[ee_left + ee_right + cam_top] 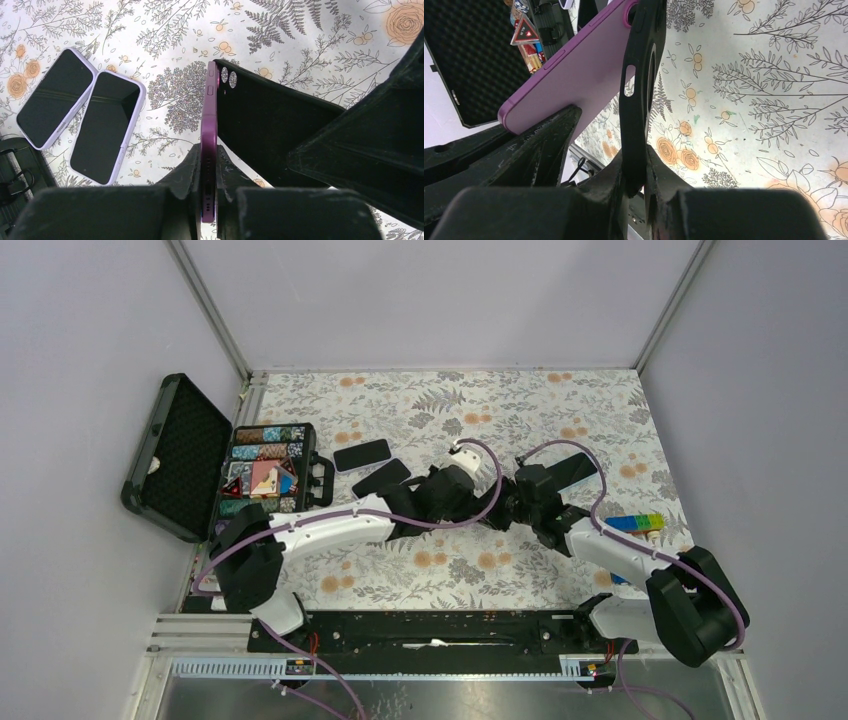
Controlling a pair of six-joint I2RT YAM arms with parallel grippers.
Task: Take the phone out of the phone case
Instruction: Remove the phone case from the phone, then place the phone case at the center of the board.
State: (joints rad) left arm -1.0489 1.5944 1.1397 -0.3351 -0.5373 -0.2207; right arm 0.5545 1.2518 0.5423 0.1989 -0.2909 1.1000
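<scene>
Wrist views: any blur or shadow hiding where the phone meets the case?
Left wrist: phone edge sharp, case black with its camera cutouts clear, left end effector dark and soft in the foreground. Right wrist: both sharp and evenly lit, right end effector dark, blurred.

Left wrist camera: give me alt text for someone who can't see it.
The left gripper pinches a purple phone on its edge, with a black case splaying off to its right. Two more phones lie face up at left on a floral tablecloth.

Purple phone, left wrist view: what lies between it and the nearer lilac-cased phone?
Only bare floral cloth separates the purple phone from the lilac-cased phone, as the left wrist view shows.
</scene>
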